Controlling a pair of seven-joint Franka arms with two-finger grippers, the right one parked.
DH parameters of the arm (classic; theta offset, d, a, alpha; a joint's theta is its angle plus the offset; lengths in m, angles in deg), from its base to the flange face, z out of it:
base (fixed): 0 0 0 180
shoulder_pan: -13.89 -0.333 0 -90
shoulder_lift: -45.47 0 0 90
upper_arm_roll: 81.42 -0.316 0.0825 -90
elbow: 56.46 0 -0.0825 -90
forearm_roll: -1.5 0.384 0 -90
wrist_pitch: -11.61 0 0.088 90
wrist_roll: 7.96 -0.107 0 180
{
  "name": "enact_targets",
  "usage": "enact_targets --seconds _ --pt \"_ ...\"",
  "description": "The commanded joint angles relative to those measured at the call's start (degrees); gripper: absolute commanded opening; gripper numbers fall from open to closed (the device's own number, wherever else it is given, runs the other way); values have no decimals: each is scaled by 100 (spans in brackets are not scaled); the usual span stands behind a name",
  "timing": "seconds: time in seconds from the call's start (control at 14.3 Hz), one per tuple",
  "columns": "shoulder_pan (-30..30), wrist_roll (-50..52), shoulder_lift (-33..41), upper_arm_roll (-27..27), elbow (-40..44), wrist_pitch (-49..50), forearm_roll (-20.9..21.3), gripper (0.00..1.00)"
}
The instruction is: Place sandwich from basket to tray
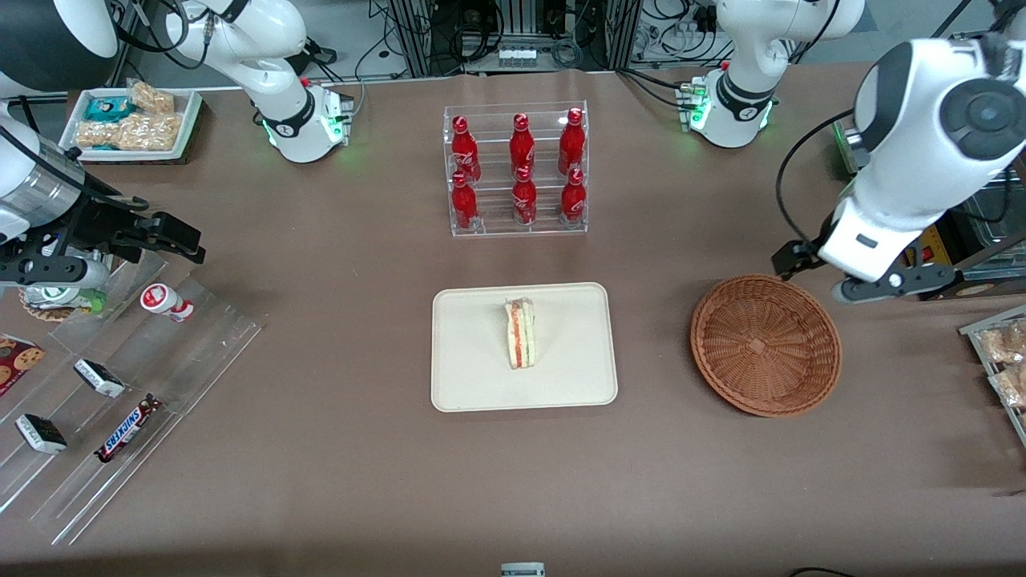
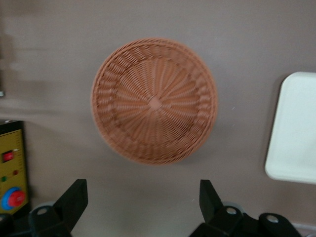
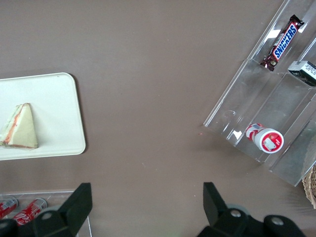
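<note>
I see the sandwich (image 1: 521,333) lying on the tray (image 1: 473,385) at mid-tabletop, slightly nearer the front camera than the rack of red bottles (image 1: 517,168). The basket (image 1: 765,344) sits bare toward the working arm's end, apart from the tray. My claw (image 2: 143,205) hangs above the basket's edge, fingers (image 2: 74,197) spread, holding nothing.

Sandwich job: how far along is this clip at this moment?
Done: the sandwich lies on the tray, and the basket holds nothing. In hand: nothing; the gripper hangs open above the table beside the basket, gripping nothing. Left: apparently no placing step, only parking the arm.
</note>
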Motion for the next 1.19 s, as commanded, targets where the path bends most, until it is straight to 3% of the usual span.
enact_targets --seconds 0.0,0.42,1.12 --pt "-478 -993 480 60 -60 385 -384 100" --pt "-576 -2745 455 -378 767 1221 -465 100" --pt "-567 -2746 428 -458 741 1125 -649 100"
